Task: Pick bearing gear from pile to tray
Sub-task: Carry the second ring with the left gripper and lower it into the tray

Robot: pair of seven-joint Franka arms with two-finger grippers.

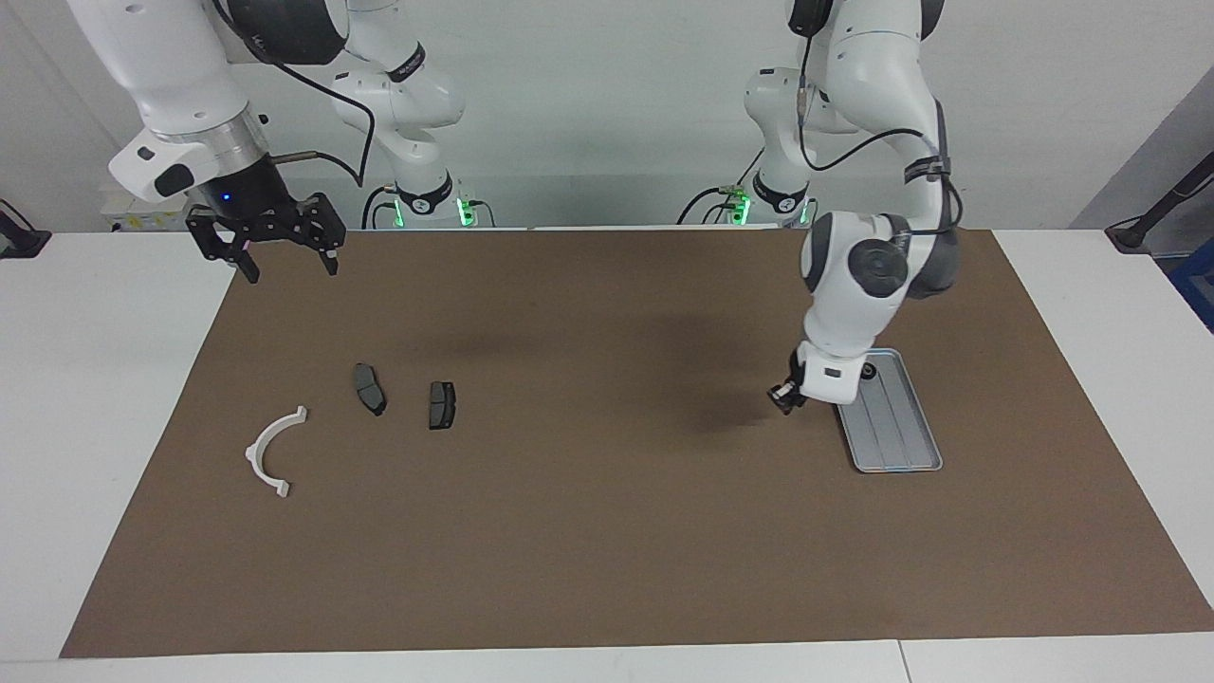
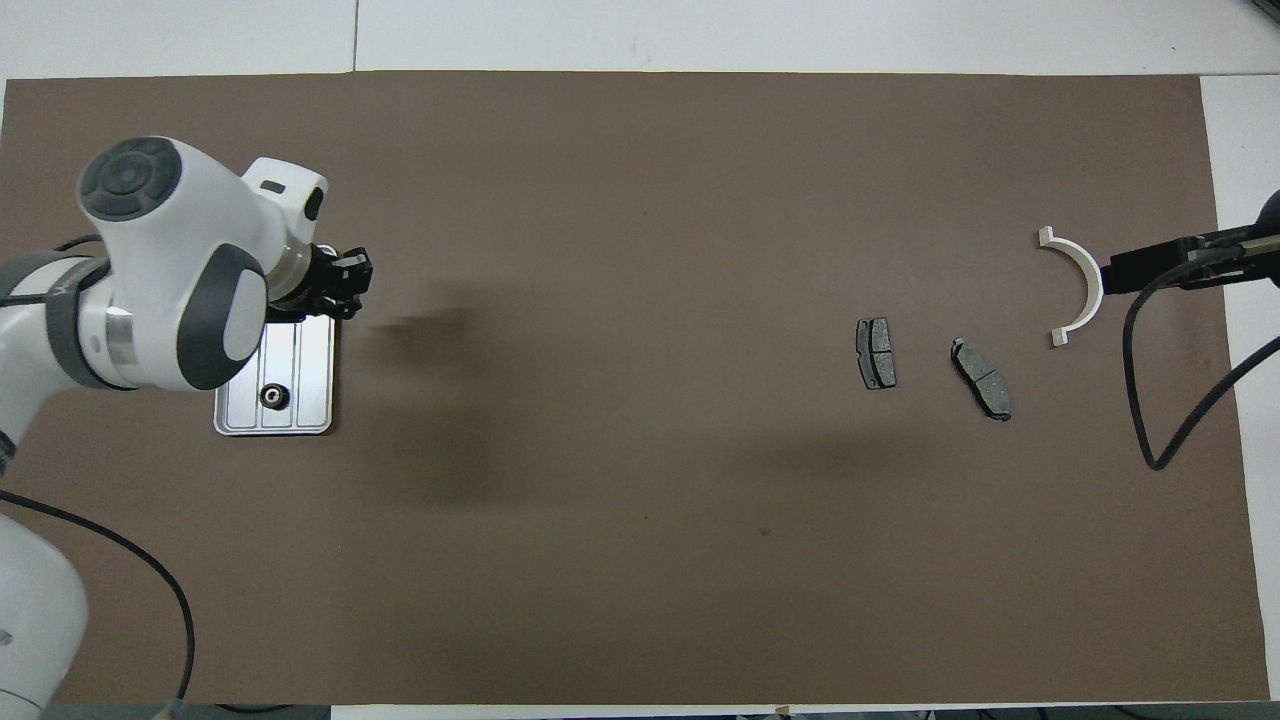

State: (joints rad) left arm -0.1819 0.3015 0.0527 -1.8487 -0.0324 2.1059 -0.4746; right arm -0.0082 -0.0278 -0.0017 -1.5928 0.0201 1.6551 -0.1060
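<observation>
Your right gripper (image 1: 282, 263) waits raised over mat (image 1: 607, 531) edge, jaws wide. Gear (image 2: 271, 397) sits in tray (image 2: 310, 400), its robot-side end. Your left gripper (image 1: 785, 398) pinched tight over tray's edge; held part, if any, not discernible. Pads (image 1: 370, 388), half-ring (image 1: 270, 451) toward right arm's end.

No readable text, label or number anywhere.
</observation>
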